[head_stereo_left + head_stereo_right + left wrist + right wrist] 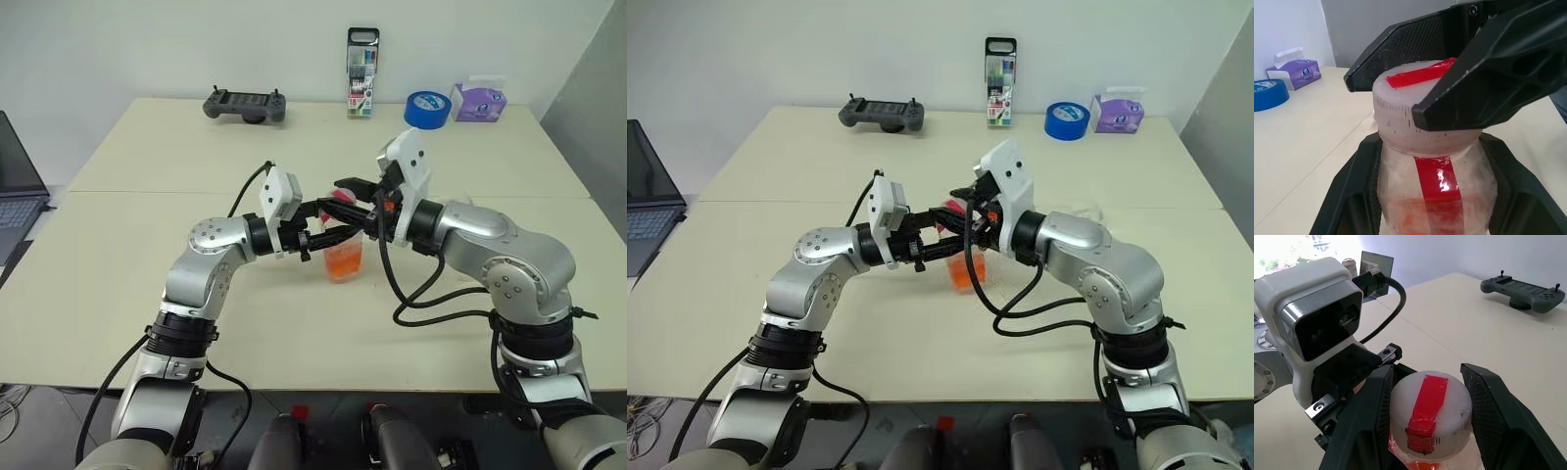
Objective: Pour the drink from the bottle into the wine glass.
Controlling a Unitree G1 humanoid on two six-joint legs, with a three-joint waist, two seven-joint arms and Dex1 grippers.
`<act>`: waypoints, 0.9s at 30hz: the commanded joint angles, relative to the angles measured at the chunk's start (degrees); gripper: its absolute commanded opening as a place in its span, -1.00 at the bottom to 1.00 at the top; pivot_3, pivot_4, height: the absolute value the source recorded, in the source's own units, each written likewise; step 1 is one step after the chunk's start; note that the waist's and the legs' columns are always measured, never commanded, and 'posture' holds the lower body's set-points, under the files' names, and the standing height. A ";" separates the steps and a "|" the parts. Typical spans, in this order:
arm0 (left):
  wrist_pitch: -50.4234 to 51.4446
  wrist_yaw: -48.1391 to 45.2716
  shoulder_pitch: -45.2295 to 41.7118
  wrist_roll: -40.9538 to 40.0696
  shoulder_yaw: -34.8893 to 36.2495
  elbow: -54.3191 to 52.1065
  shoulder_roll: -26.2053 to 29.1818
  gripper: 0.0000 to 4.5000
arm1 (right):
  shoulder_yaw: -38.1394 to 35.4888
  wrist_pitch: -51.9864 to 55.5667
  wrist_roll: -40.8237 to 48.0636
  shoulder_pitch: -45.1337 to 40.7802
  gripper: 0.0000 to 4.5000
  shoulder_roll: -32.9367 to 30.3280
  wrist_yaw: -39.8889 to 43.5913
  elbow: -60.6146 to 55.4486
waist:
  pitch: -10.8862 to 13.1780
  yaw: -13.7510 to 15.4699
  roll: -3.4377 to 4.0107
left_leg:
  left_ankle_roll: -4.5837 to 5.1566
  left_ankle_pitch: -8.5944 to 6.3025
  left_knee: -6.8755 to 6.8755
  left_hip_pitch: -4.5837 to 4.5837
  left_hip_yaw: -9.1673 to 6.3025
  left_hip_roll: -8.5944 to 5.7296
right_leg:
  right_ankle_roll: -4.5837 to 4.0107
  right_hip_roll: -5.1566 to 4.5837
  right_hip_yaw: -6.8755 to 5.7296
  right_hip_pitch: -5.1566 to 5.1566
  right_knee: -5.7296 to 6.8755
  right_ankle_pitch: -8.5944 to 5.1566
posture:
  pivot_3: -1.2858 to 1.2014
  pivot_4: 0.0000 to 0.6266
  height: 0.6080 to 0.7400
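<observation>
The bottle (343, 257) is held upright a little above the table's middle, with the orange-red drink (965, 272) in its lower part. My left gripper (328, 235) reaches in level from the left and is shut on the bottle's body (1437, 196). My right gripper (1430, 396) comes from the right, with one finger on each side of the white cap with its red stripe (1430, 406), pressing on it. A faint bit of clear glass (1085, 210) shows behind my right forearm. It may be the wine glass, which is mostly hidden.
Along the table's far edge sit a grey game controller (245, 104), a tall marker pack (361, 73), a blue tape roll (427, 108) and a purple tissue box (477, 100). A laptop (15, 186) stands off the table's left side.
</observation>
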 commanded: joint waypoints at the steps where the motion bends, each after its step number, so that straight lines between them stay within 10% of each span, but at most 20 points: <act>1: -1.93 -0.92 -1.24 -0.95 0.61 -1.59 -0.09 -0.04 | -1.35 -1.06 -1.59 -0.27 -0.17 -2.68 0.69 -1.33 | 0.00 0.00 0.00 | 0.00 0.00 0.00 0.00 0.01 0.00 | 0.00 0.01 0.00 0.00 0.00 0.00 | 0.03 -0.52 1.00; 9: -0.62 -2.57 -2.44 -2.64 -0.59 -2.58 -1.07 -0.04 | -2.30 -4.58 11.60 0.39 -0.17 -18.71 34.12 -2.46 | 0.04 0.49 0.06 | 0.01 -0.01 0.06 -0.07 0.03 -0.15 | 0.01 0.09 -0.10 0.09 -0.15 -0.01 | 0.03 -0.52 1.00; 20: -0.70 -2.10 -2.80 -2.52 -1.64 -2.74 -2.65 -0.04 | -1.77 -9.27 5.90 -3.64 -0.17 -19.34 34.24 4.75 | 0.04 -0.33 0.07 | 0.08 0.00 0.11 0.21 0.17 0.11 | -0.02 0.44 0.05 0.15 0.02 0.02 | 0.03 -0.52 1.00; 27: -0.64 -1.13 -4.27 -2.61 -1.31 -0.70 -3.04 -0.04 | -4.52 -5.86 2.16 -4.01 0.59 -15.73 19.62 0.95 | 0.04 0.09 0.07 | 0.07 0.00 0.17 0.12 0.14 0.08 | -0.02 0.33 0.07 0.12 0.00 0.03 | 0.03 -0.52 1.00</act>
